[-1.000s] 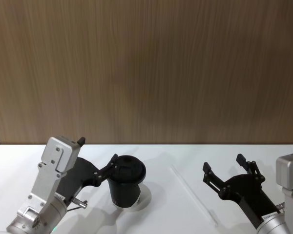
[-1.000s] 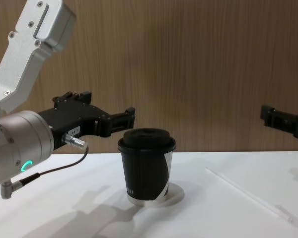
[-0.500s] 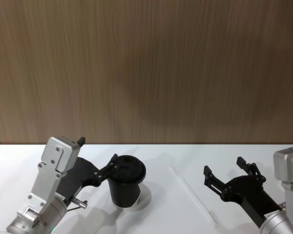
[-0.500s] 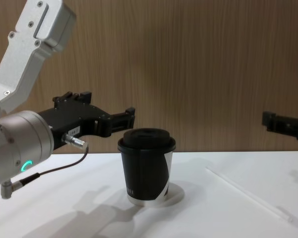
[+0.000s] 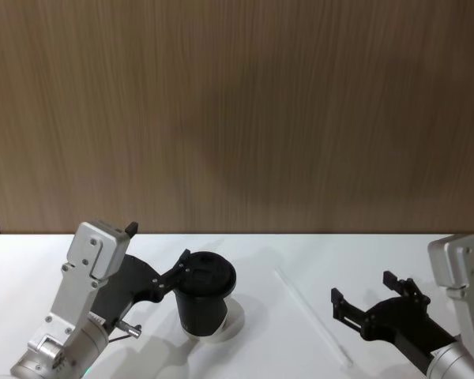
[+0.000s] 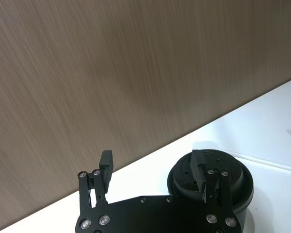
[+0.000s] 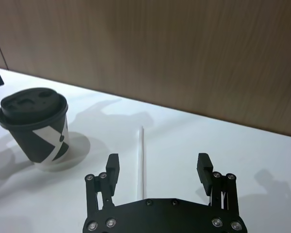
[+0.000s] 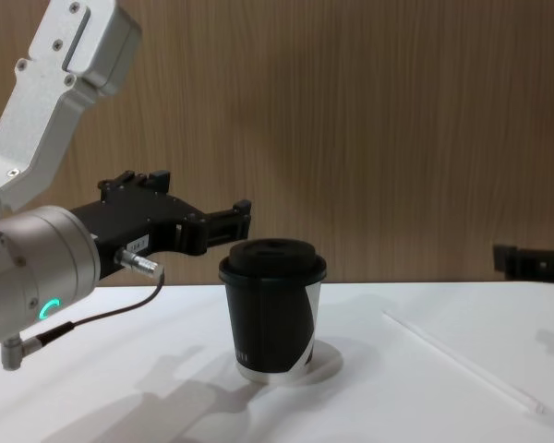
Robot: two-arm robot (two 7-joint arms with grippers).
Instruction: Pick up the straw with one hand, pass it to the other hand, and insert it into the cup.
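Hovering unchanged, fingers spread and empty, the left gripper (image 5: 158,243) sits just above the cup (image 5: 206,304), the straw (image 5: 312,314) lies flat on the table (image 5: 340,253) right of it, and the right gripper (image 5: 363,288), fingers wide apart and empty, has dropped lower near the straw.

Silver cylinder wrist (image 8: 28,268), green glowing ring (image 8: 46,309), black cable (image 8: 92,317), flat black screw-studded left gripper (image 6: 152,160).

White straw (image 5: 313,316) flat near upright cup (image 5: 205,309)
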